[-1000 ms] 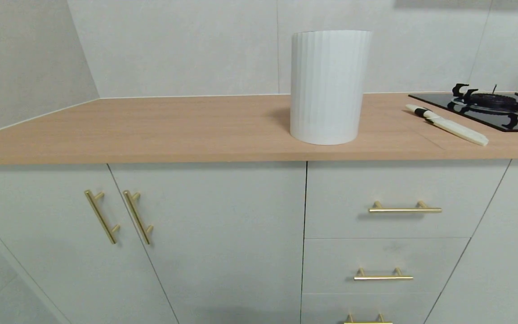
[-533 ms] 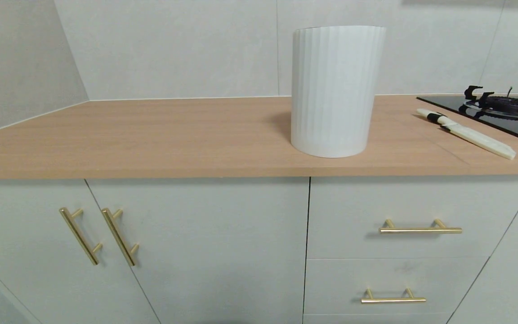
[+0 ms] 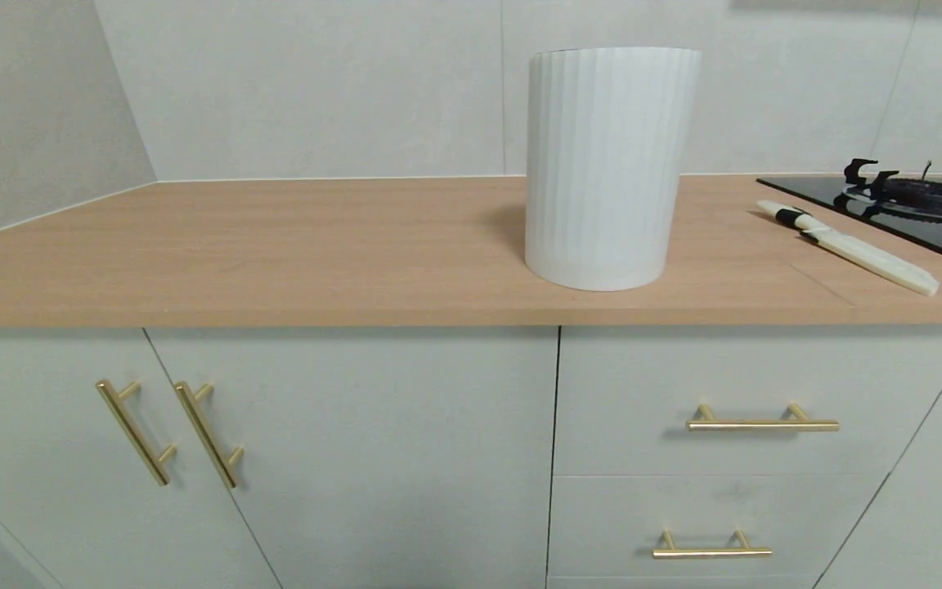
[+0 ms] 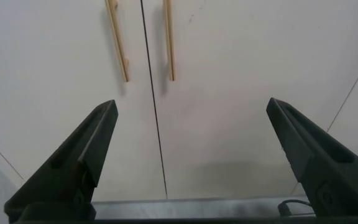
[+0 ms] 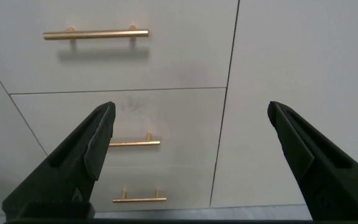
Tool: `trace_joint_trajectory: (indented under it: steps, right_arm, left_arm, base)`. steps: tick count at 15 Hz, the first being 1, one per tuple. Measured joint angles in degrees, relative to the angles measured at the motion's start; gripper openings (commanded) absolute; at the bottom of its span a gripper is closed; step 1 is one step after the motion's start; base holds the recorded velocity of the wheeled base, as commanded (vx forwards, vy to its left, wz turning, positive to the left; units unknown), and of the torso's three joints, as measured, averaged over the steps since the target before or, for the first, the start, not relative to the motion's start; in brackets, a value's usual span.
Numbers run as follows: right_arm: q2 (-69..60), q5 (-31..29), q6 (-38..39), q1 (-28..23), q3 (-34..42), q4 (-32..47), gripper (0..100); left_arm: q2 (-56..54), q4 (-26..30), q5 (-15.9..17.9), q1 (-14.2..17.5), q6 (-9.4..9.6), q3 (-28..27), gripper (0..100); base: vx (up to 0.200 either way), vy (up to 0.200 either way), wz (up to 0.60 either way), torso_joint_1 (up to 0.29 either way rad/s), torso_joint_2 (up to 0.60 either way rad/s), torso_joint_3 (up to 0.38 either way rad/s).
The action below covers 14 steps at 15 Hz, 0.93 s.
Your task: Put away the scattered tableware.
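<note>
A tall white ribbed cylinder holder (image 3: 602, 168) stands on the wooden countertop (image 3: 275, 245), right of centre. A cream-bladed knife with a black-banded handle (image 3: 847, 247) lies flat on the counter to its right, beside the stove. My left gripper (image 4: 191, 112) is open and faces the pair of cupboard doors with gold handles (image 4: 118, 40). My right gripper (image 5: 191, 112) is open and faces the drawer fronts with gold bar handles (image 5: 96, 34). Both grippers hold nothing.
A black glass gas stove (image 3: 912, 200) occupies the far right of the counter. Tiled walls close off the back and left. Below the counter are two cupboard doors (image 3: 316, 458) and a stack of drawers (image 3: 757, 401).
The head camera has moved closer and slightly right, so the holder looks bigger and the cabinet fronts sit lower in the picture. Nothing on the counter has shifted.
</note>
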<state>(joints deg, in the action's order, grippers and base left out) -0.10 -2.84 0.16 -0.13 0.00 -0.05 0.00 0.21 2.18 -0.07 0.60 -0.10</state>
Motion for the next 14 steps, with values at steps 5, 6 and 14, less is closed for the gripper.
trace_joint_trajectory:
  steps: [5, 6, 14]
  right_arm:
    - [0.0, 0.0, 0.0, 0.0, 0.0, 0.0, 100]
    - [0.0, 0.0, 0.0, 0.1, 0.0, 0.0, 100]
    - [0.1, 0.0, -0.1, 0.0, 0.0, 0.0, 100]
  left_arm:
    - [0.0, 0.0, 0.0, 0.0, 0.02, 0.0, 100]
    - [0.0, 0.0, 0.0, 0.1, 0.05, 0.0, 100]
    - [0.0, 0.0, 0.0, 0.0, 0.02, 0.0, 100]
  base:
    - [0.000, -0.120, 0.00, 0.000, 0.00, 0.003]
    - [0.000, 0.000, 0.00, 0.000, 0.00, 0.000]
    - [0.000, 0.000, 0.00, 0.000, 0.00, 0.000]
